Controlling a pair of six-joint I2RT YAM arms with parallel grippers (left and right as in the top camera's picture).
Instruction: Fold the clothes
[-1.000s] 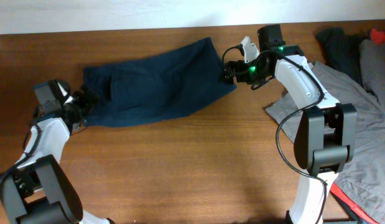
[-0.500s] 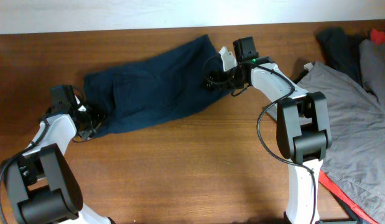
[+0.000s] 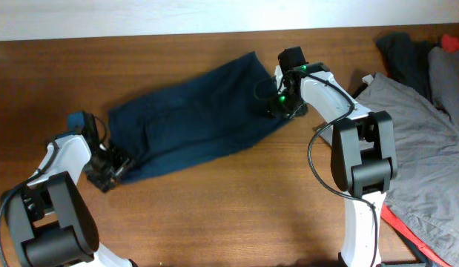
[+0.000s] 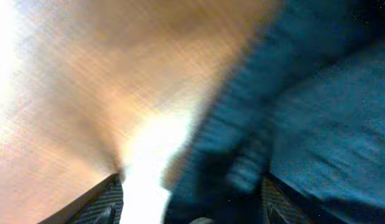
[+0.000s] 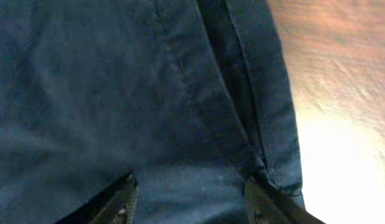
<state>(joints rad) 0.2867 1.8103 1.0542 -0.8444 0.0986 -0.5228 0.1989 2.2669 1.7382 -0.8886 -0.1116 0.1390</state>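
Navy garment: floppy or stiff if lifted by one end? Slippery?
Probably floppy: the navy garment lies flat with soft wrinkles and looks bunched near the left gripper, so a lifted end would likely drape. Likely light but not flimsy: the right wrist view shows stitched seams in dense-looking weave. It may slide easily on the smooth wooden table.

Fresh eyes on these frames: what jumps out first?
A dark blue garment lies slantwise across the middle of the wooden table. The left gripper is at the garment's nearer end and the right gripper at its farther end. A heap of grey clothes crowds the table's right edge.
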